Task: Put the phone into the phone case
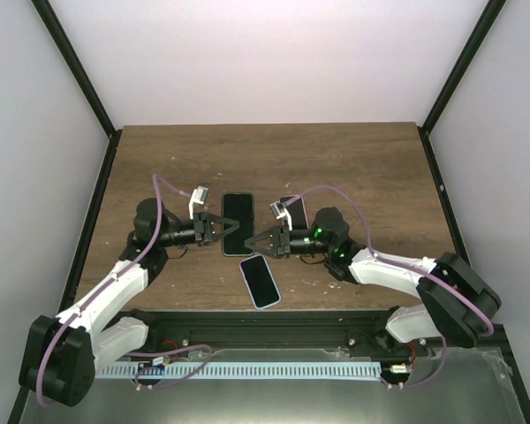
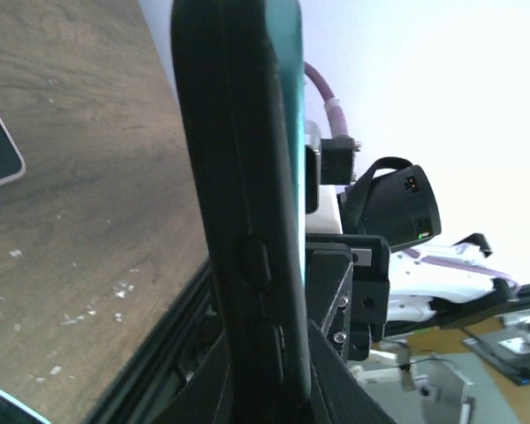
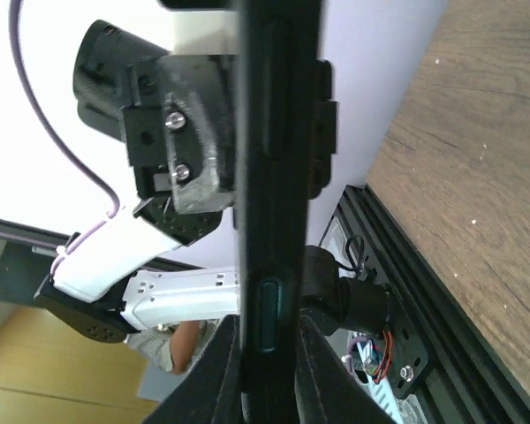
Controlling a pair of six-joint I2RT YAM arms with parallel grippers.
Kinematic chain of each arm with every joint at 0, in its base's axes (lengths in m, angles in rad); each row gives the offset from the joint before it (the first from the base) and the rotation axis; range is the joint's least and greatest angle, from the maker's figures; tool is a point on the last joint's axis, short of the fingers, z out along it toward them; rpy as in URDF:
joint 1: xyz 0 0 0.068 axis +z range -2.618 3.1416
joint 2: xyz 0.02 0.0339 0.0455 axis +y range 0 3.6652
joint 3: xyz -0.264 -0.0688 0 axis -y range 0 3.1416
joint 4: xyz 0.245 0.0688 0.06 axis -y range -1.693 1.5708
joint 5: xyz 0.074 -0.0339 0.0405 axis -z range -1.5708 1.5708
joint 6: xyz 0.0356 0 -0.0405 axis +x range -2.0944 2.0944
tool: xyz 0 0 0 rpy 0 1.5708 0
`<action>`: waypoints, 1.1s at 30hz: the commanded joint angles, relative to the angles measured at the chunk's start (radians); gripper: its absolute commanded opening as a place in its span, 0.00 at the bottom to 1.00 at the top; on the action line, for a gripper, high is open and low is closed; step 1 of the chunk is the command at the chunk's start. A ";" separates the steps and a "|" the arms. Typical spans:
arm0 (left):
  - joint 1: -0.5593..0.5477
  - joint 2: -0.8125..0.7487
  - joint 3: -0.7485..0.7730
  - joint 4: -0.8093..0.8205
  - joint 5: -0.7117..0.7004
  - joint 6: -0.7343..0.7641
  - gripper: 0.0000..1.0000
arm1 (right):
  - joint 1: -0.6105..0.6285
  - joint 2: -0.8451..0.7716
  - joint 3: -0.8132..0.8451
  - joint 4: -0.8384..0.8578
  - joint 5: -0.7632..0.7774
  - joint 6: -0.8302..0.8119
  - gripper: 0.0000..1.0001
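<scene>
Seen from above, the left gripper [image 1: 223, 226] and the right gripper [image 1: 258, 240] meet over the table [image 1: 353, 168]. Each is clamped on an opposite long edge of the black phone case [image 1: 238, 221], which sits between their tips with its face turned up. A pale-rimmed phone [image 1: 260, 281] lies on the wood just to the near side of the right gripper's tips, apart from them, and a second handset [image 1: 293, 210] lies just behind that gripper. In the left wrist view, the left fingers [image 2: 221, 393] pinch the case edge-on, with its side buttons showing, and the right gripper holds its far side. In the right wrist view, the right fingers [image 3: 214, 380] press both faces of the case's edge, and the left gripper holds the opposite edge. A phone sits inside the case.
</scene>
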 commanded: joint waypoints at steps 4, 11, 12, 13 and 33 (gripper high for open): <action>0.011 -0.052 0.022 0.034 -0.054 -0.012 0.40 | 0.020 -0.042 0.093 -0.086 -0.073 -0.208 0.01; 0.068 -0.109 0.055 0.004 -0.094 -0.056 0.35 | 0.020 -0.120 0.117 -0.305 -0.097 -0.398 0.01; 0.077 -0.113 0.060 -0.012 -0.099 -0.044 0.34 | 0.020 -0.128 0.116 -0.322 -0.092 -0.409 0.02; 0.084 -0.117 0.069 -0.036 -0.103 -0.027 0.32 | 0.020 -0.136 0.114 -0.325 -0.089 -0.413 0.01; 0.089 -0.075 0.140 -0.141 -0.011 0.078 0.00 | 0.020 -0.156 0.142 -0.335 -0.031 -0.372 0.35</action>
